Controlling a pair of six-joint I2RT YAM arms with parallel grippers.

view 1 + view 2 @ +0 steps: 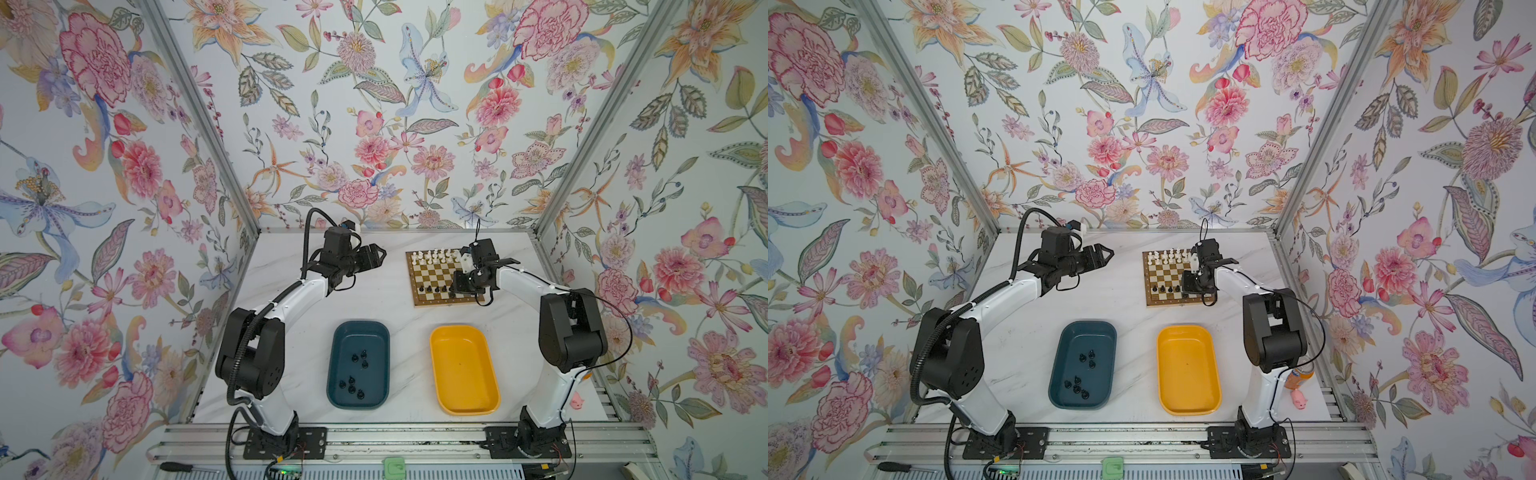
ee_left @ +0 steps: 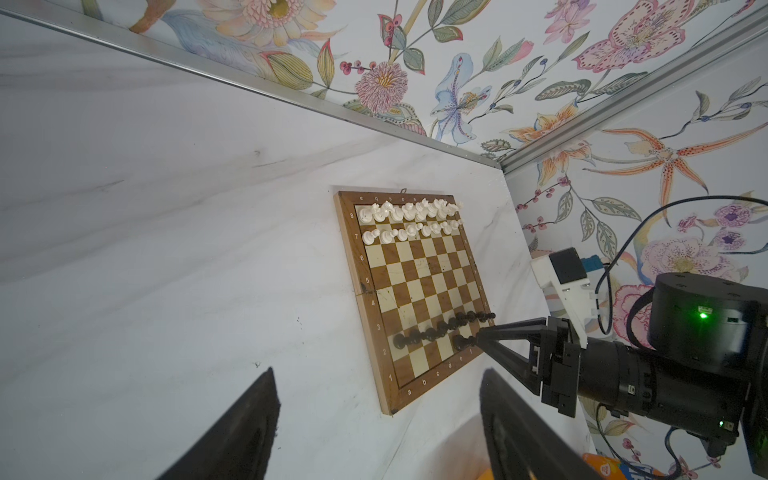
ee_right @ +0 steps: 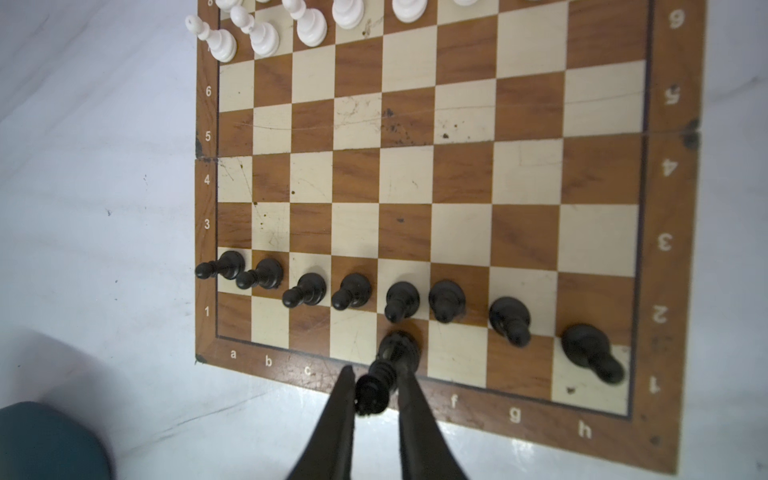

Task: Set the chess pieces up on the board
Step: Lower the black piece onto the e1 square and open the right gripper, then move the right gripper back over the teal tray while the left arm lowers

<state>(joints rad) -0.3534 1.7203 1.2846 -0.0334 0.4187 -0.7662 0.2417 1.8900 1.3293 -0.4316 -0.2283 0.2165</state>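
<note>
The board [image 1: 432,274] [image 1: 1163,274] lies at the back right of the table. White chess pieces [image 1: 436,255] fill its two far rows. A row of black pawns [image 3: 353,291] stands on rank 2. A taller black piece [image 3: 395,353] stands on e1, between the fingers of my right gripper [image 3: 375,370] [image 2: 478,334]. Those jaws are slightly apart around it. My left gripper [image 2: 378,372] [image 1: 380,253] hovers open and holds nothing, left of the board.
A teal tray [image 1: 359,328] near the front middle holds several black pieces [image 1: 353,380]. A yellow tray [image 1: 463,370] sits to its right. An orange bottle [image 1: 1298,376] and a pink toy pig [image 1: 1298,400] lie beside the right arm's base. Walls close in behind and beside the table.
</note>
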